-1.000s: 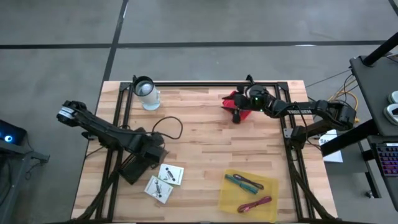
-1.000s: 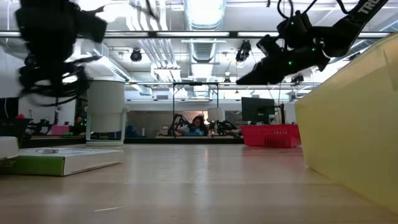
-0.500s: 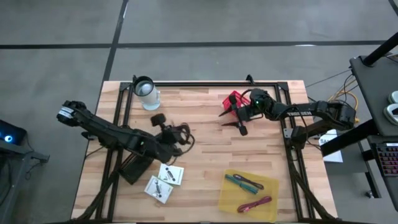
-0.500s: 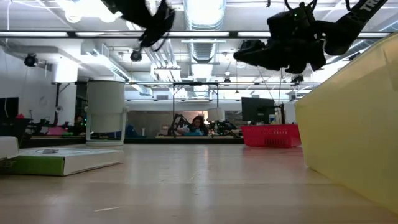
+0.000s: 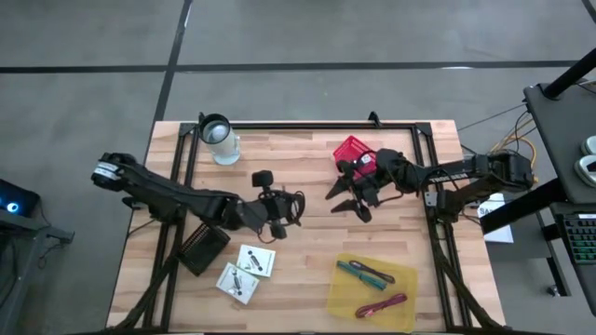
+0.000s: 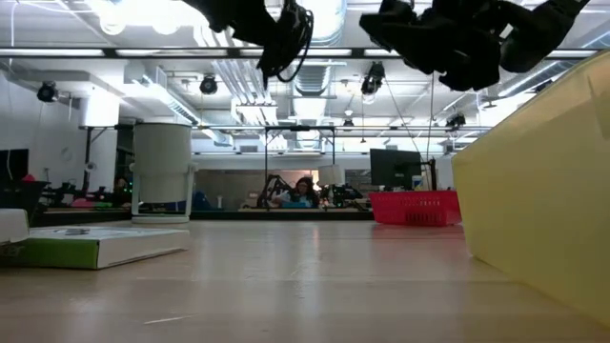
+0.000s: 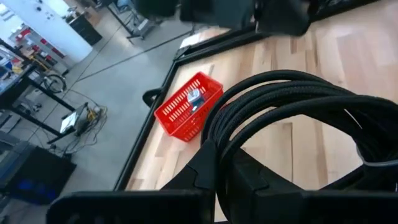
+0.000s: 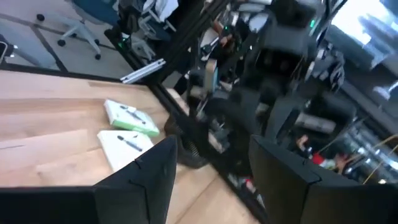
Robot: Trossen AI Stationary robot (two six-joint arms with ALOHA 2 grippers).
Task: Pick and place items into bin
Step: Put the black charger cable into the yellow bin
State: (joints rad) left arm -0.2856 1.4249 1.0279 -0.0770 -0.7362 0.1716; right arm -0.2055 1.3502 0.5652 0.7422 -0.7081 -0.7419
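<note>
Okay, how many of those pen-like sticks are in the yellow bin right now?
3. In the high view, the teal stick and the purple stick lie together toward the yellow bin's far side, and the maroon stick lies nearer its front edge. Smaller pieces may be hidden.

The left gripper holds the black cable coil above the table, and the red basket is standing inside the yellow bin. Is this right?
Not quite. The left gripper does hold the black cable coil, but the high view shows the red basket on the table, apart from the yellow bin.
</note>
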